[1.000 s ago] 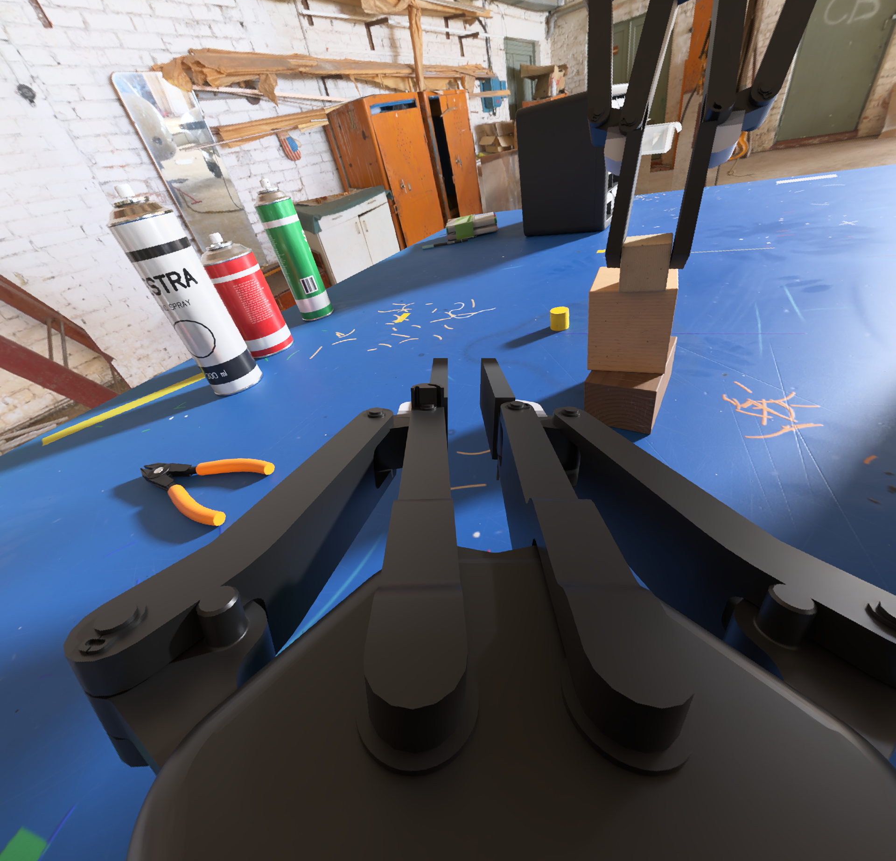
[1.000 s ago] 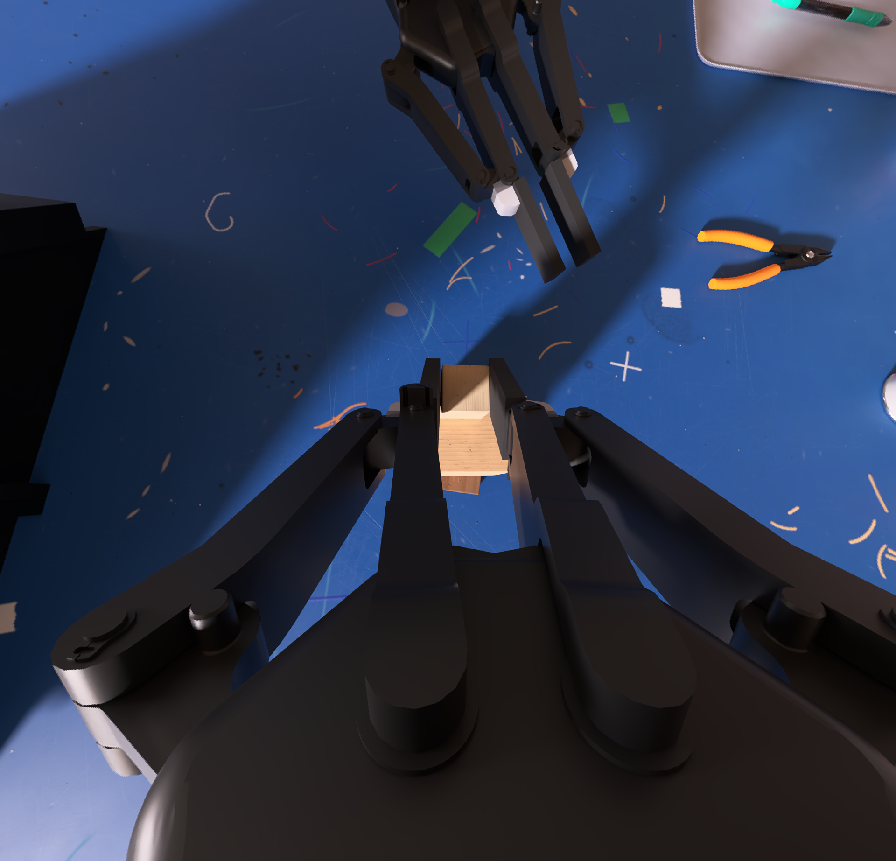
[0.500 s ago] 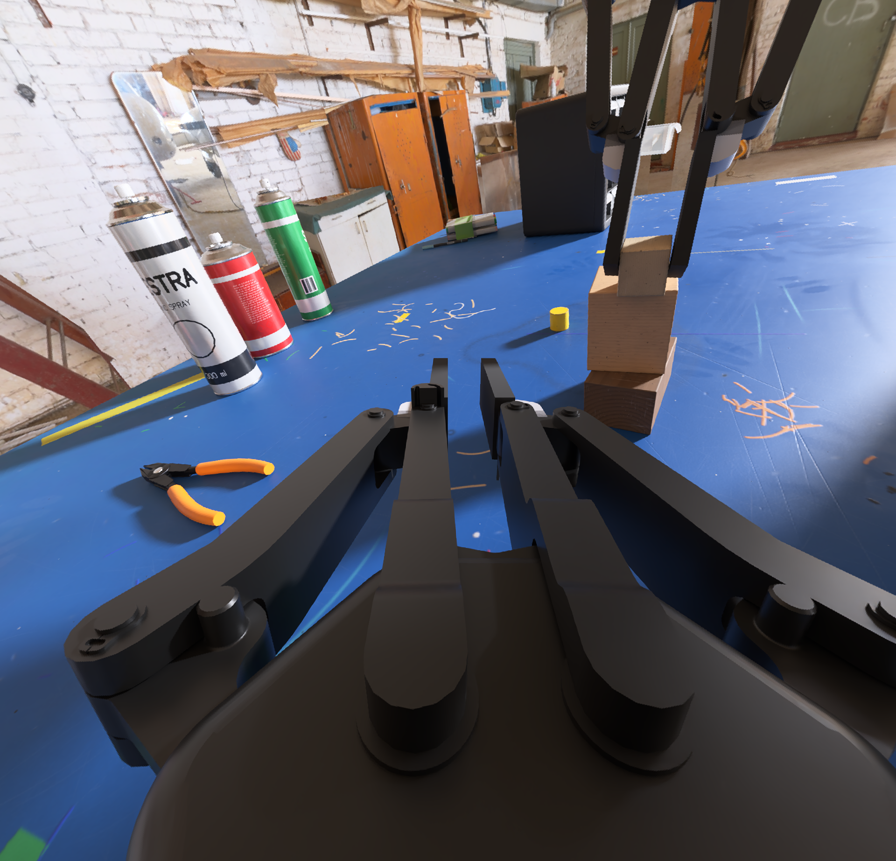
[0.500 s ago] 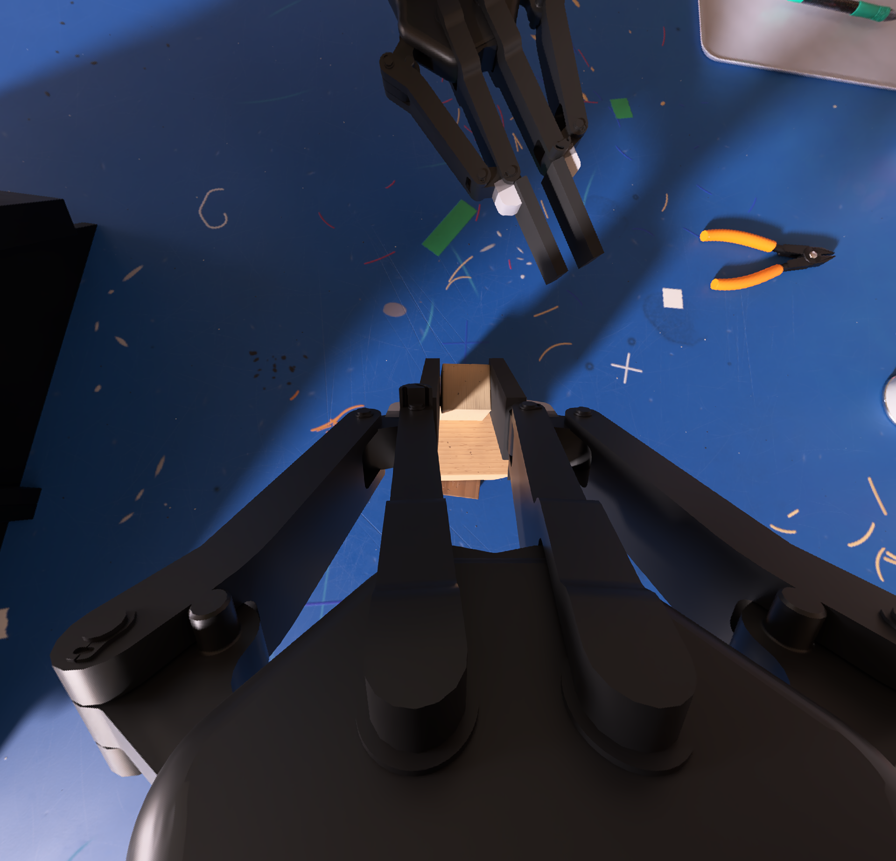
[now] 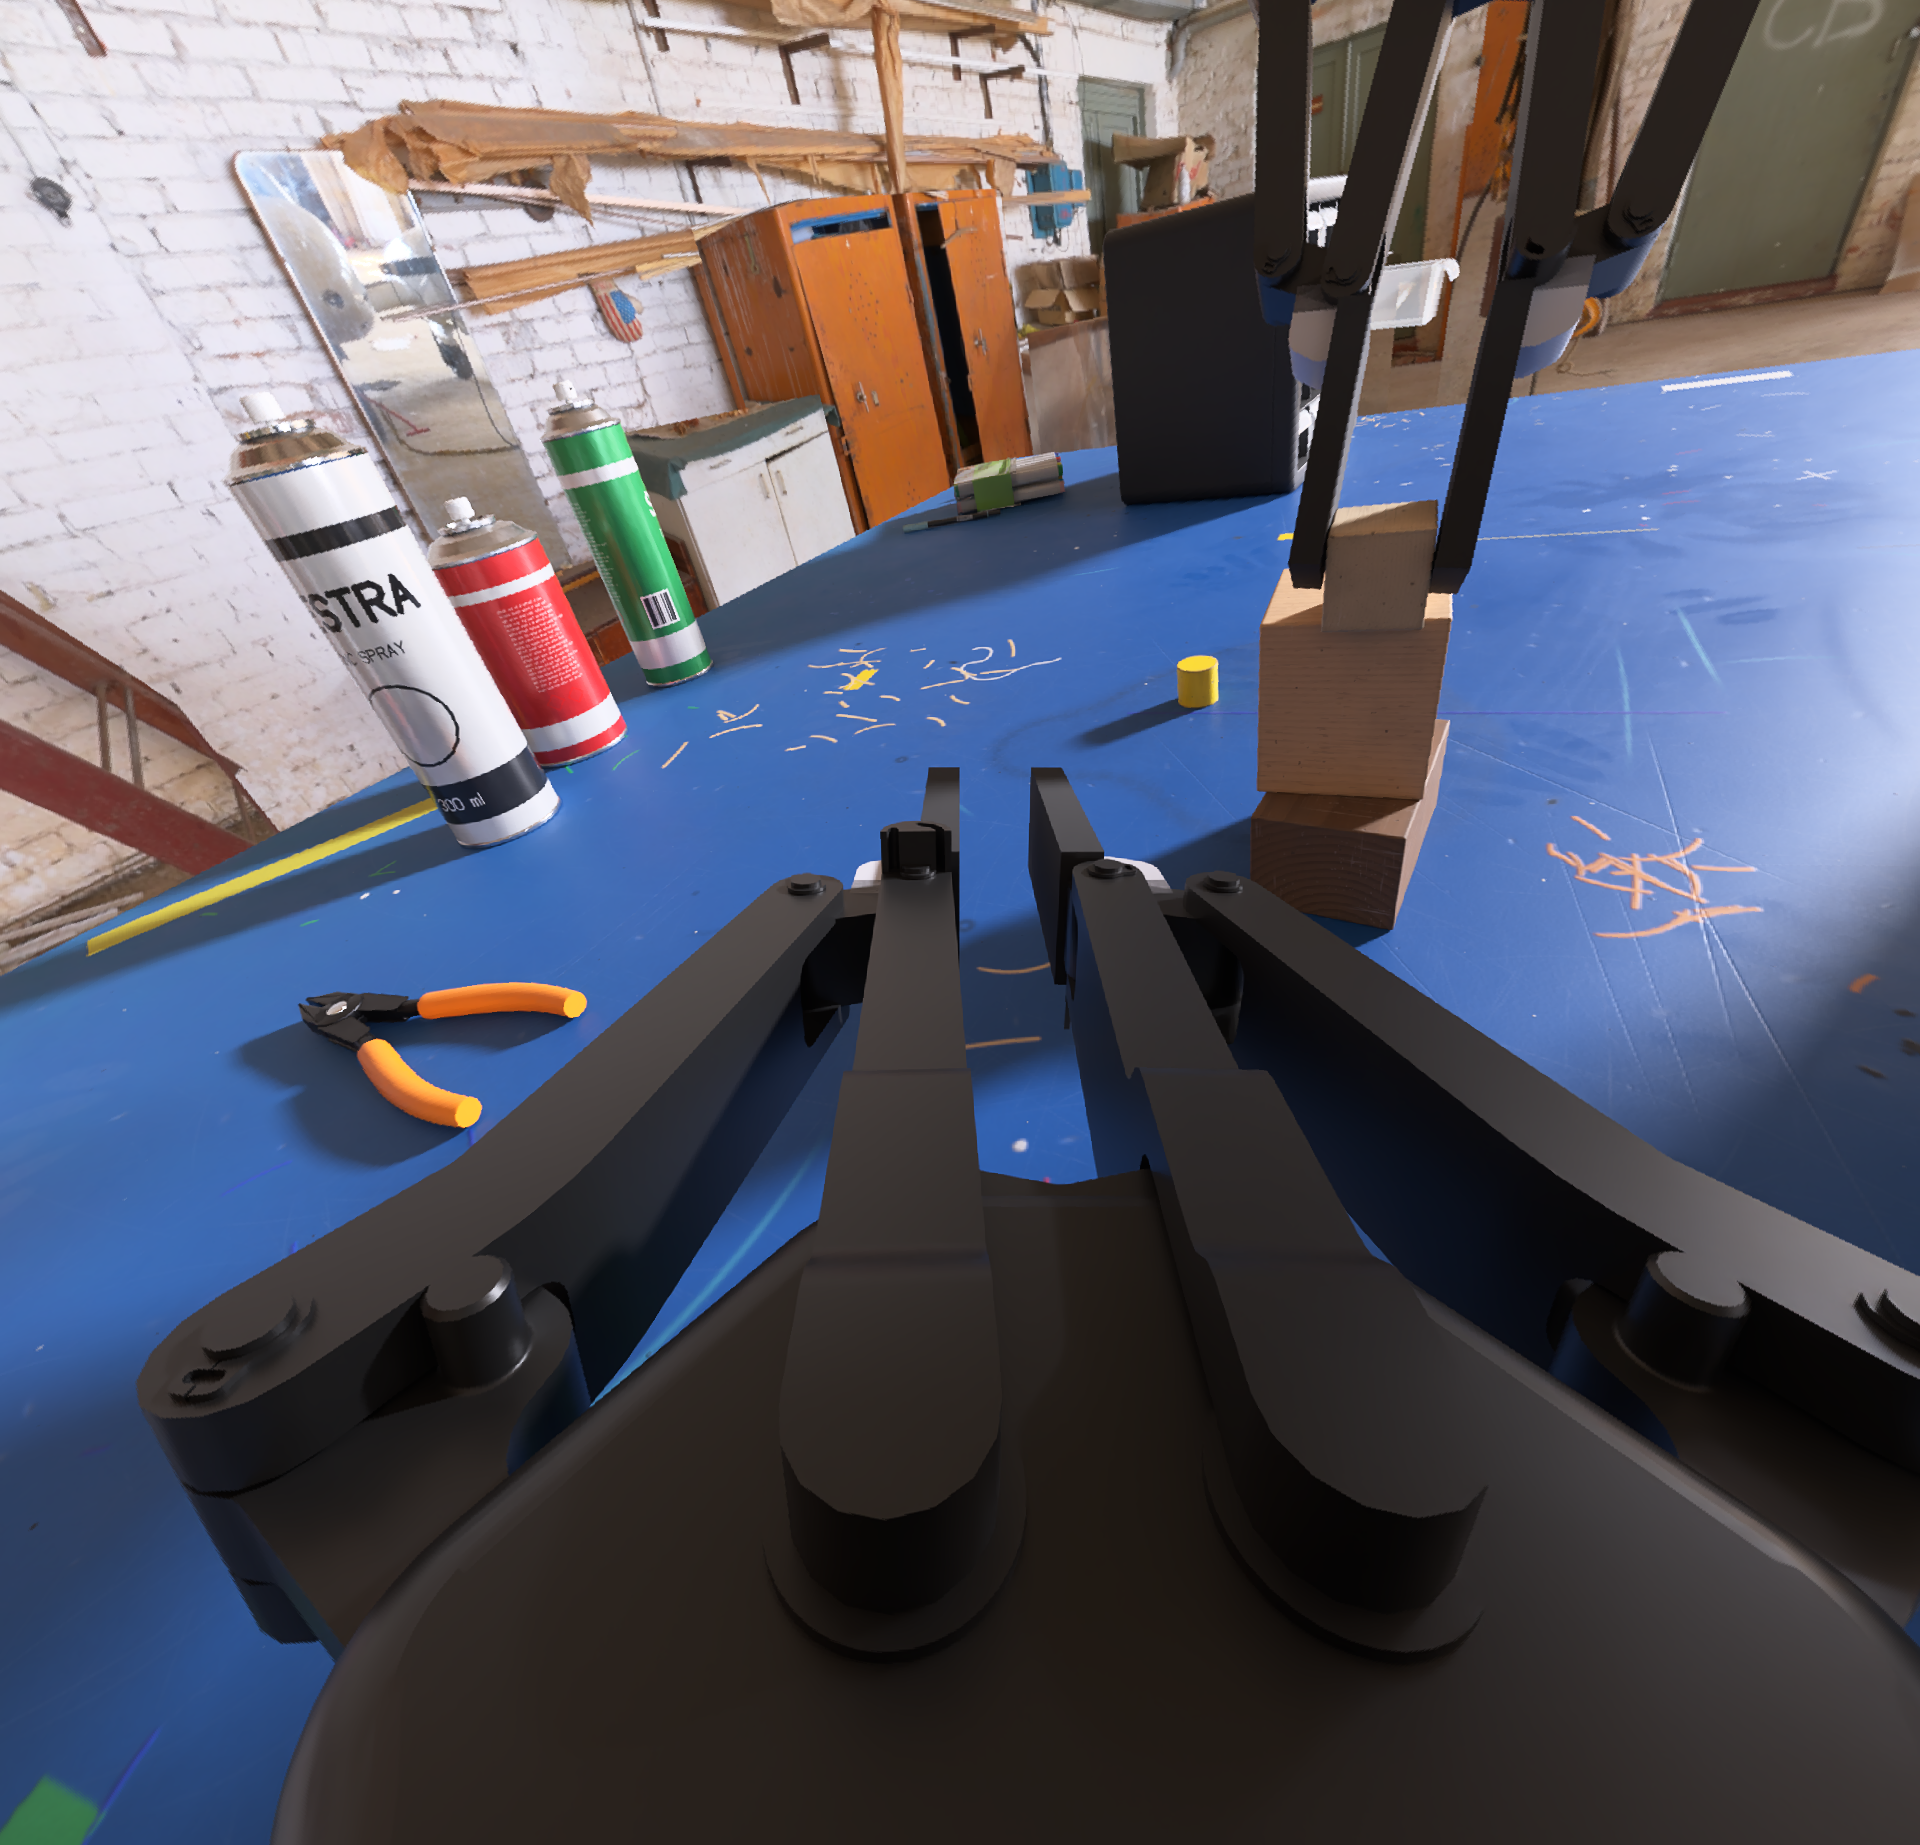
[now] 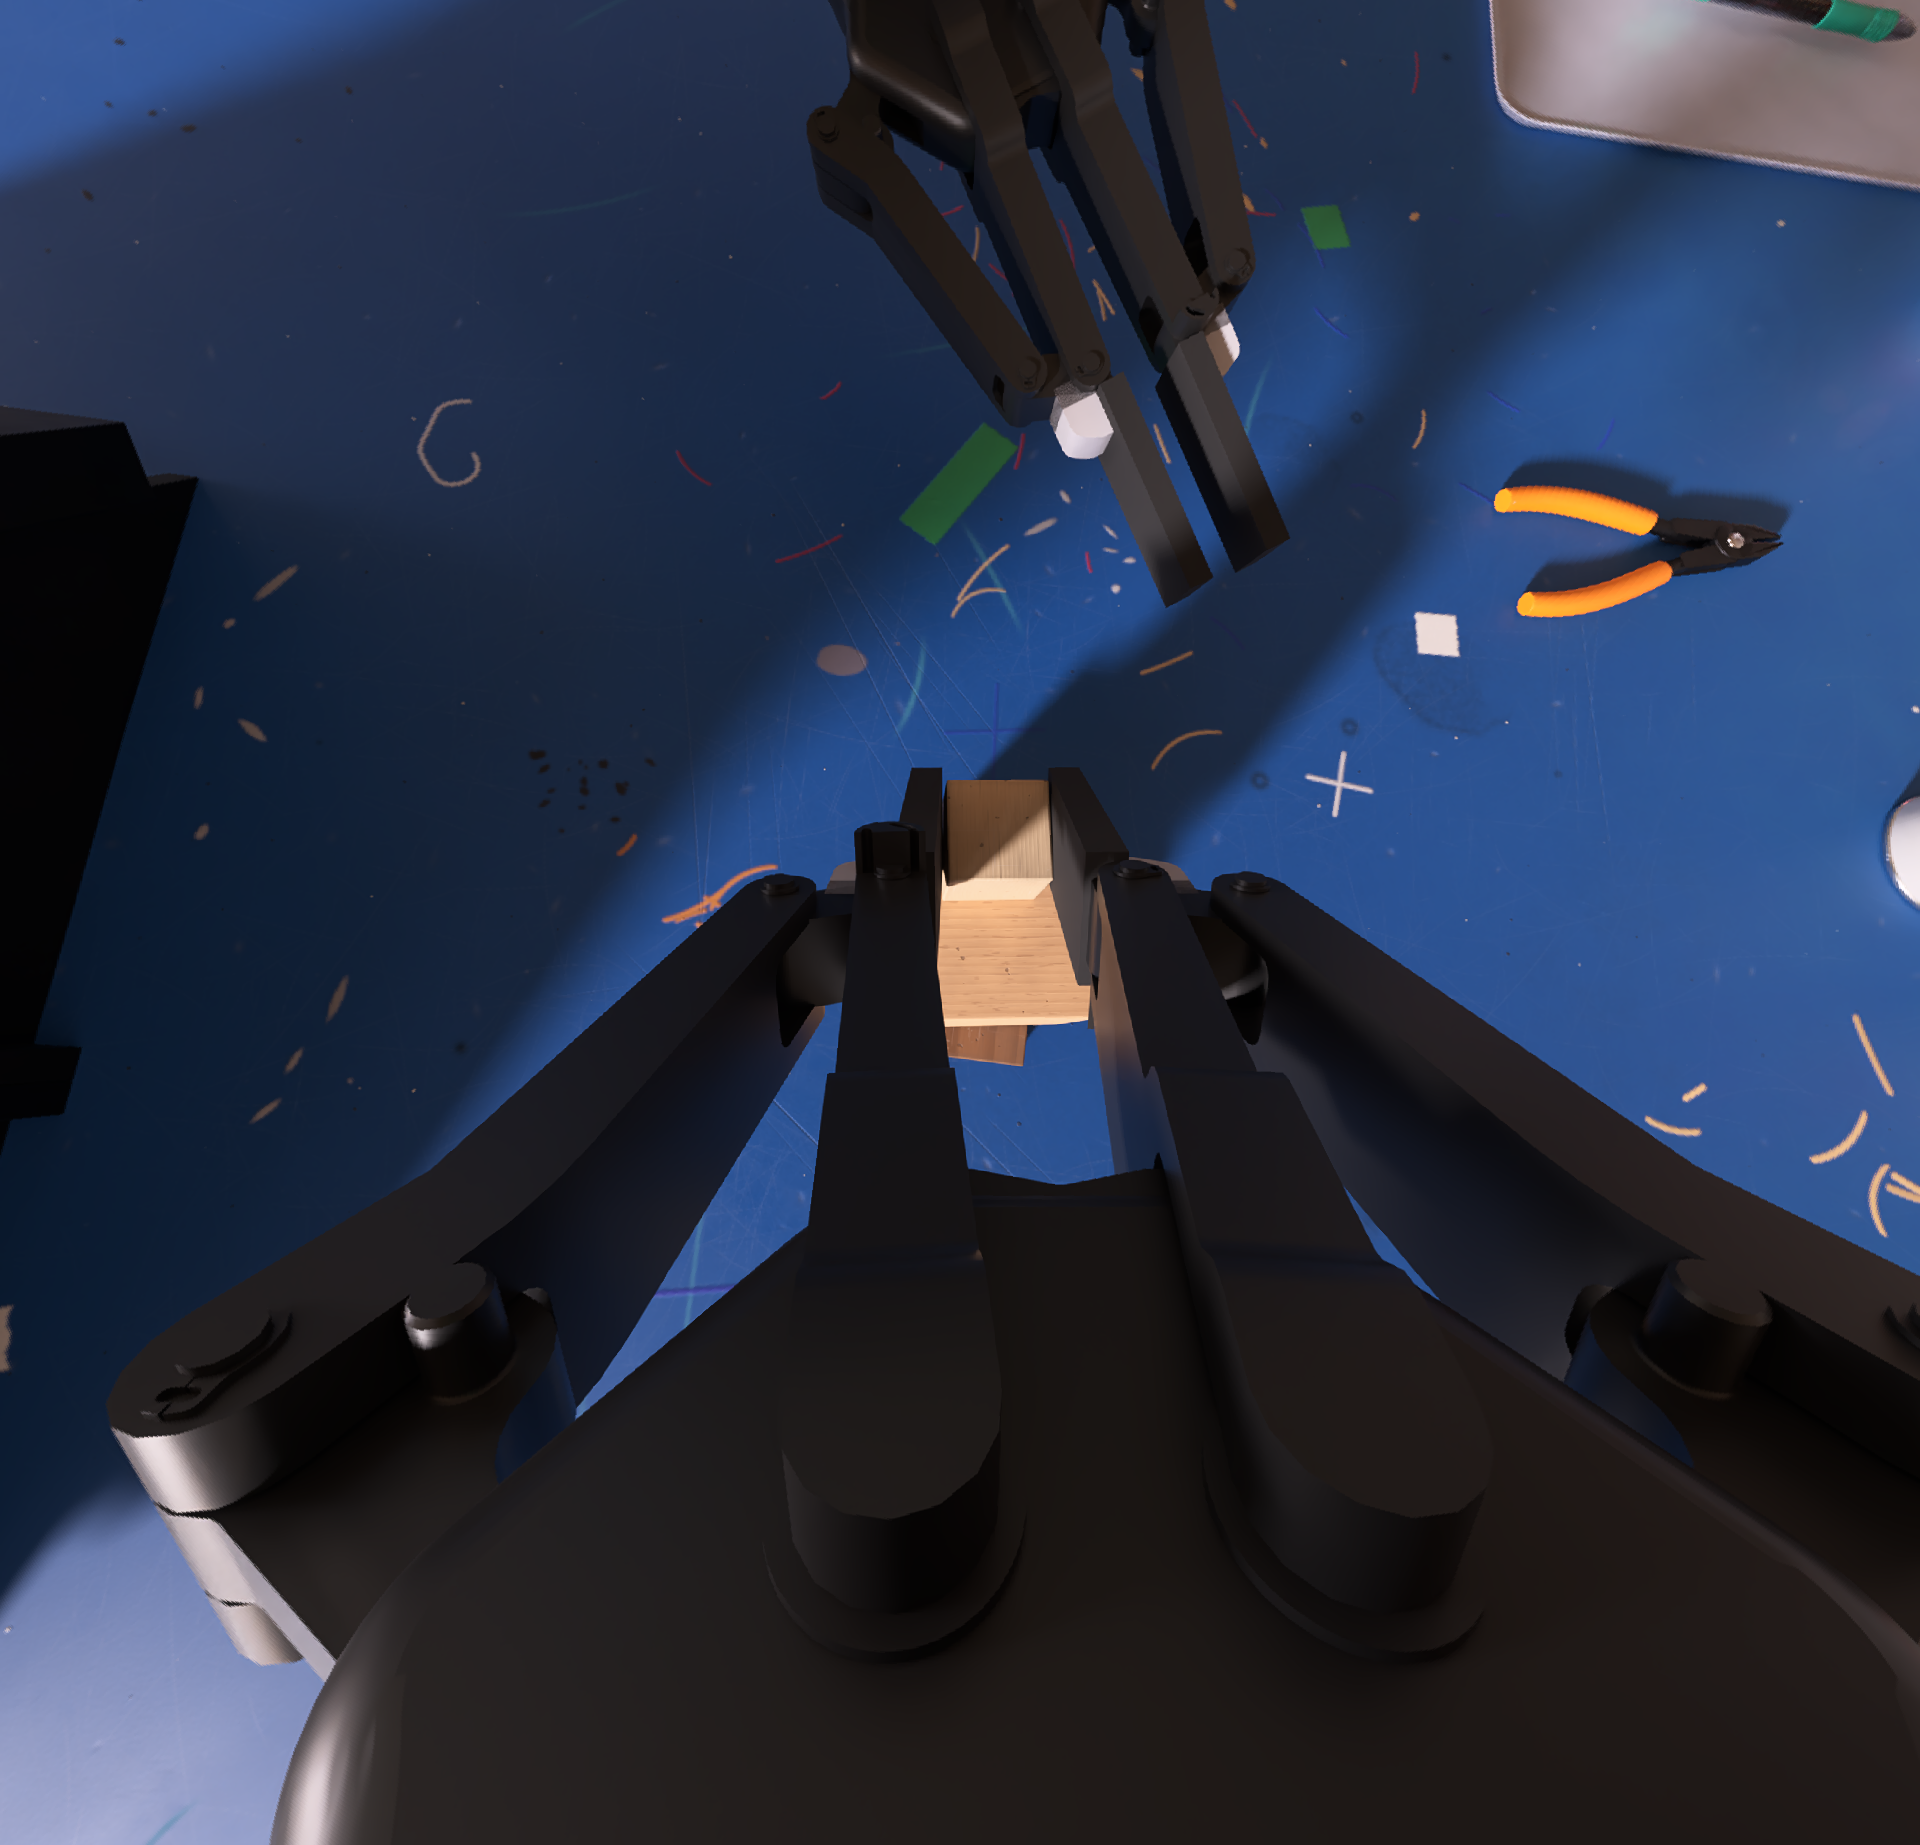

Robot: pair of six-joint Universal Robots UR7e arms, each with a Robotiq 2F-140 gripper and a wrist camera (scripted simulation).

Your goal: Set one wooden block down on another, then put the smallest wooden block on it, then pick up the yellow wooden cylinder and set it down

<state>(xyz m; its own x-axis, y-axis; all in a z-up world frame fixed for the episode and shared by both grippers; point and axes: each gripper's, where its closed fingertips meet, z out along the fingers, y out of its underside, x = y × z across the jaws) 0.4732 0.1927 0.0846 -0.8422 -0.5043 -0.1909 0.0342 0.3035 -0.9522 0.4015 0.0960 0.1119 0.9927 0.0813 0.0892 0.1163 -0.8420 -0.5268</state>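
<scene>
My right gripper is clamped on the smallest block, seated atop the pale block on the dark block; release is pending. My left gripper, nearly closed and empty, waits beside that stack, and the yellow cylinder stands untouched just behind it.

Three spray cans, white, red and green, stand upright together on the blue bench. Orange-handled pliers lie well apart from them. A marker rests in a grey tray.
</scene>
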